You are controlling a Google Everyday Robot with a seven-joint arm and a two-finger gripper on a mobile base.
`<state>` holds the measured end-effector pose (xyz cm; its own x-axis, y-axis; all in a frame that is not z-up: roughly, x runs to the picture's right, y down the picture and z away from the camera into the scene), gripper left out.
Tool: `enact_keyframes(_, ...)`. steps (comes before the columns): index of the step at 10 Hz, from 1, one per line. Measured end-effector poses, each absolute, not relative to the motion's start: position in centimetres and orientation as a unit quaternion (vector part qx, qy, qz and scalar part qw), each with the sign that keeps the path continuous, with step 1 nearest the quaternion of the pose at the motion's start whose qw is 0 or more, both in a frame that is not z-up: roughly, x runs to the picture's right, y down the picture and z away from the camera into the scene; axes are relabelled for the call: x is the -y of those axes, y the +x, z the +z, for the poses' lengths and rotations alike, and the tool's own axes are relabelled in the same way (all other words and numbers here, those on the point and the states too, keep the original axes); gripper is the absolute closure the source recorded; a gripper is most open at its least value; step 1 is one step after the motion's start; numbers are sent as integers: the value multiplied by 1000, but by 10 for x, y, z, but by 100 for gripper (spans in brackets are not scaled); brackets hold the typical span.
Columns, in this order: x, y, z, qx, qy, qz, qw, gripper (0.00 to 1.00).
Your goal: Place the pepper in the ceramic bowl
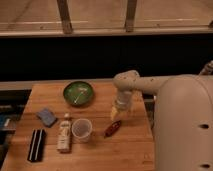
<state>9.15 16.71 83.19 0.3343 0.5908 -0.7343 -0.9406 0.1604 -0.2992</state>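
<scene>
The dark-red pepper (113,128) lies on the wooden table (125,152), right of the plastic cup. The green ceramic bowl (78,93) sits at the back middle of the table, with pale marks inside. My gripper (118,113) hangs from the arm just above and slightly behind the pepper, pointing down at the table. The pepper lies on the table below the gripper's tips.
A translucent plastic cup (82,130) stands left of the pepper. A white bottle (64,132) lies beside it. A blue sponge (47,117) and a black flat object (36,145) are at the left. The table's right edge is near the robot body (182,125).
</scene>
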Motion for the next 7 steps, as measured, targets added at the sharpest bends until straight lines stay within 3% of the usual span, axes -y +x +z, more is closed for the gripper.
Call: enact_keyframes(7, -184, 98, 824, -252, -386, 540, 705, 36)
